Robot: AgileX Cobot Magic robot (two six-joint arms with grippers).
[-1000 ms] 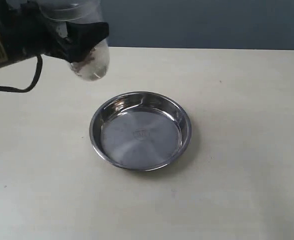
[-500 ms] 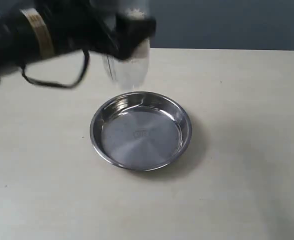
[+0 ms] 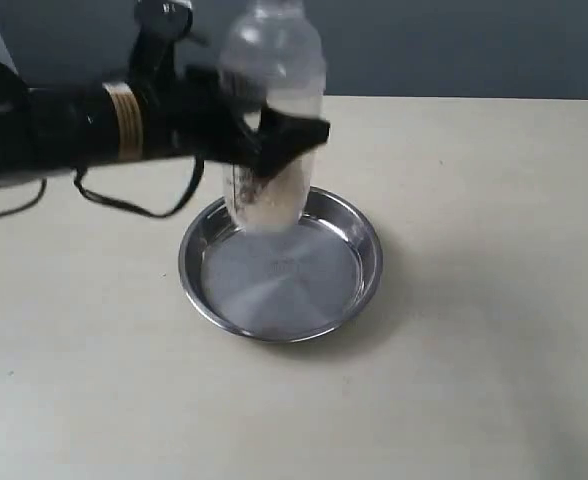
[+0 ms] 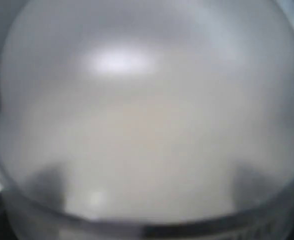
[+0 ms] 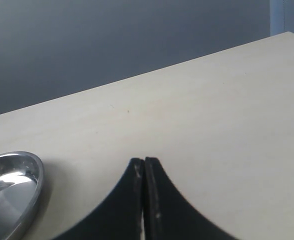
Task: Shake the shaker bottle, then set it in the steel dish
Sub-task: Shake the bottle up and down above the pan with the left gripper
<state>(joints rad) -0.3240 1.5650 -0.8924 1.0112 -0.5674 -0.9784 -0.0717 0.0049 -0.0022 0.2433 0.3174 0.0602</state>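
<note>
Shaker bottle (image 4: pixel 147 115), a blurred pale dome (one bright glare patch on it), very close up

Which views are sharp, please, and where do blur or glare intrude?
Exterior view: shaker bottle blurred, steel dish sharp with streaky reflections. Left wrist view: bottle fills the frame, fully defocused, one white glare patch. Right wrist view: crisp, shut right claw included.

A pale beige table (image 3: pixel 494 300) is filling most of the view, a grey-blue wall (image 3: pixel 454 45) is rising behind it, and a dark speck (image 3: pixel 439 163) is showing on the tabletop.
</note>
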